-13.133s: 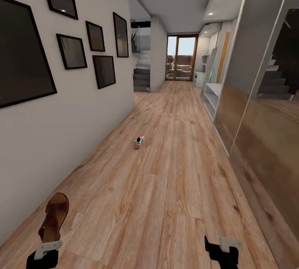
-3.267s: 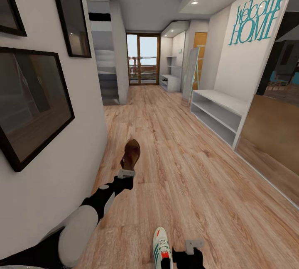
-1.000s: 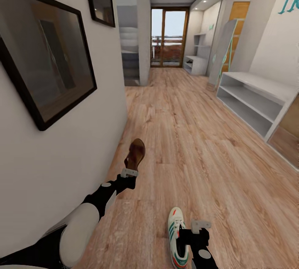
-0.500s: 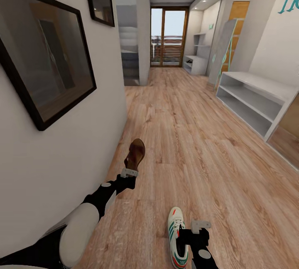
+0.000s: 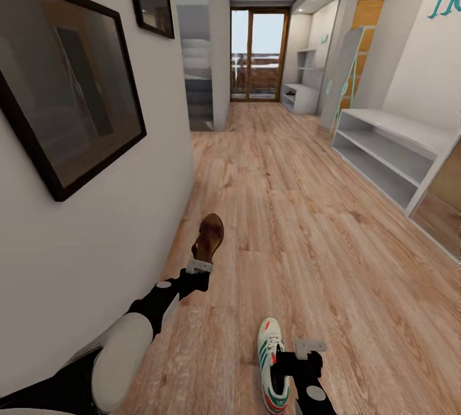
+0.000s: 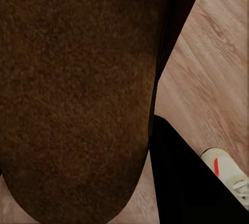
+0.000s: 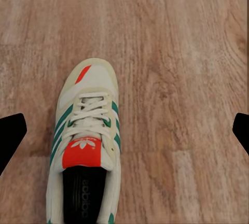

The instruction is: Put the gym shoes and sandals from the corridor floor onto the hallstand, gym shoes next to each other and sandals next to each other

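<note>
Little had moved since half a second earlier: the sandal stood as before, clamped at its heel end in the left gripper, raised above the corridor floor close beside the left wall. From the left wrist the sandal's dark underside lay right against the lens, with a white toe past it. The gym shoe sat low in the head view, just beside the right gripper. In the right wrist view the gym shoe lay toe away, and the black fingertips stood wide apart at either edge with the laces and tongue between them; whether they gripped it I could not tell. Well ahead on the right stood a plain white low shelf unit; farther down, by the glass door, was a pale grey unit, too small to tell more
</note>
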`<state>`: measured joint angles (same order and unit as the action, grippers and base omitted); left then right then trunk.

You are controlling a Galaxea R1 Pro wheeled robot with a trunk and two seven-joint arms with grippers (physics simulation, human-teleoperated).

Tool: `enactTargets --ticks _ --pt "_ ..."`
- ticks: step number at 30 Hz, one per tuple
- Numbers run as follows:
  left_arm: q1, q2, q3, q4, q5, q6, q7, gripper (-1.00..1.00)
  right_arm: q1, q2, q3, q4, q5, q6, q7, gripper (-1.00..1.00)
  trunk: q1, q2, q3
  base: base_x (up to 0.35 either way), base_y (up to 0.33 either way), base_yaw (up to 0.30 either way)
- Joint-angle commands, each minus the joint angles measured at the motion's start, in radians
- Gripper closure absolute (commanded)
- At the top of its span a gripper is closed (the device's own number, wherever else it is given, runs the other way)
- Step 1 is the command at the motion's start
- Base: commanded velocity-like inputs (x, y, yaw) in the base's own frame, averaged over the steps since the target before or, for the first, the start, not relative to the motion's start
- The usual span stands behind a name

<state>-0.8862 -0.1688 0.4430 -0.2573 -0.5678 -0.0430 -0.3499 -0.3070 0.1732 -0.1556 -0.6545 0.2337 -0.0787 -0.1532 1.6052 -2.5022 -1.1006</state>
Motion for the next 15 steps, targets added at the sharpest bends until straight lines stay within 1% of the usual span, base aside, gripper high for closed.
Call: enactTargets --ticks 1,6,13,15 --pt "-0.001 -0.001 0.008 -0.001 -0.014 -0.005 -0.004 1.0 -0.001 0.001 -0.005 0.001 0.009 -0.006 0.0 -1.0 0.0 0.0 -0.002 0.0 0.0 -0.1" --pt "-0.003 -0.002 0.008 -0.002 -0.014 -0.005 -0.004 1.0 -0.001 0.001 -0.005 0.002 0.009 -0.009 0.0 -1.0 0.002 -0.002 -0.029 0.0 0.0 -0.058" --pt "-0.013 -0.004 0.008 -0.002 -0.012 -0.005 -0.004 1.0 0.0 0.001 -0.005 0.003 0.009 -0.01 0.0 -1.0 0.005 -0.003 -0.067 0.0 0.0 -0.011" --pt "-0.03 -0.006 0.009 -0.001 -0.01 -0.002 -0.006 1.0 0.0 0.001 -0.005 0.003 0.009 -0.01 -0.001 -1.0 0.006 -0.004 -0.078 0.0 0.0 -0.001"
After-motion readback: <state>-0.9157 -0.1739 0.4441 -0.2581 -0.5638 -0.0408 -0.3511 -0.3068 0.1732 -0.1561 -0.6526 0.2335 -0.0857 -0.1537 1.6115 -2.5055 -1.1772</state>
